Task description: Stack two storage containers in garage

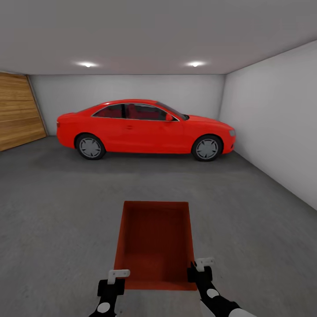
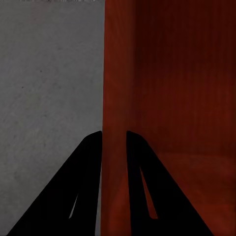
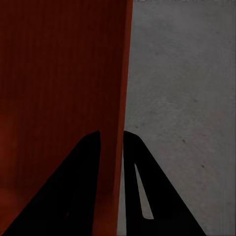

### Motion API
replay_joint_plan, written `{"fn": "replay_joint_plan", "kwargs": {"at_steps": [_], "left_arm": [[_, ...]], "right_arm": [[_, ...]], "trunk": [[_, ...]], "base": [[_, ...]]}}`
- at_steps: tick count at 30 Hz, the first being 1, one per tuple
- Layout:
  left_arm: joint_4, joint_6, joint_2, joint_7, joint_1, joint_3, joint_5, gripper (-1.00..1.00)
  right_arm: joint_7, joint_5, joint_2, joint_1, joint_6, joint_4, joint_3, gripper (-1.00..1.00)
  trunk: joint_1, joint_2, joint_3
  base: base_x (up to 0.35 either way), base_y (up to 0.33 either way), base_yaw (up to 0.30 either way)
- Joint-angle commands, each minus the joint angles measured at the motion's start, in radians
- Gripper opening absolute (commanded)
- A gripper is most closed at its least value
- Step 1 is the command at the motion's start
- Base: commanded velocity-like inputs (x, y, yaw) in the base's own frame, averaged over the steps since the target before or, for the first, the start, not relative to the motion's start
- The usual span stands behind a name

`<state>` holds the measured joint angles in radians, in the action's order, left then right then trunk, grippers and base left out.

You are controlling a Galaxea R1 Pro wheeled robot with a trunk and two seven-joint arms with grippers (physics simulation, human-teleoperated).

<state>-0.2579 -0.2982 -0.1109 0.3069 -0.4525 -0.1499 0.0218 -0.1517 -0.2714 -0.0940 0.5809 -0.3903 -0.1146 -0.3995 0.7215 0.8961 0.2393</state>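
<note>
The wooden door point(image 1: 17, 110) fills the far left wall of the garage. The red car point(image 1: 145, 127) stands side-on along the far wall, nose to the right, well beyond everything else.

In the near middle one orange-red bin point(image 1: 154, 240) is held between the two hands, mouth up, its long axis running from near to far toward the car. Only this one bin is in sight. Whether its base touches the floor point(image 1: 57, 207) cannot be told.

The left hand point(image 1: 115, 281) sits at the bin's near left corner, arm coming up from the lower edge of the head view. In the left wrist view the left hand point(image 2: 114, 133) has its two dark fingers point(image 2: 86, 162) pinched on the thin left wall point(image 2: 112, 73), one finger outside over the floor, one inside the bin.

The right hand point(image 1: 199, 269) sits at the near right corner, mirrored. In the right wrist view the right hand point(image 3: 111, 133) is likewise clamped on the right wall point(image 3: 125, 64), one finger inside, one outside.

Open floor lies on both sides and ahead of the bin up to the car. The white right wall point(image 1: 277, 123) stands well apart.
</note>
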Motion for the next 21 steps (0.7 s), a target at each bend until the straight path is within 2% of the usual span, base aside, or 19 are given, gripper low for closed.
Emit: {"fn": "replay_joint_plan", "kwargs": {"at_steps": [1,21], "left_arm": [[-0.015,-0.059,0.000,0.032,-0.002,0.030,0.090,-1.00],[-0.015,-0.059,0.000,0.032,-0.002,0.030,0.090,-1.00]], "right_arm": [[-0.043,-0.026,0.000,0.001,-0.001,0.013,0.047,-1.00],[-0.043,-0.028,0.000,0.001,0.001,0.013,0.047,-1.00]], "trunk": [[0.001,0.001,0.001],[0.001,0.001,0.001]], "base": [[0.322,0.000,0.000],[0.322,0.000,0.000]]}}
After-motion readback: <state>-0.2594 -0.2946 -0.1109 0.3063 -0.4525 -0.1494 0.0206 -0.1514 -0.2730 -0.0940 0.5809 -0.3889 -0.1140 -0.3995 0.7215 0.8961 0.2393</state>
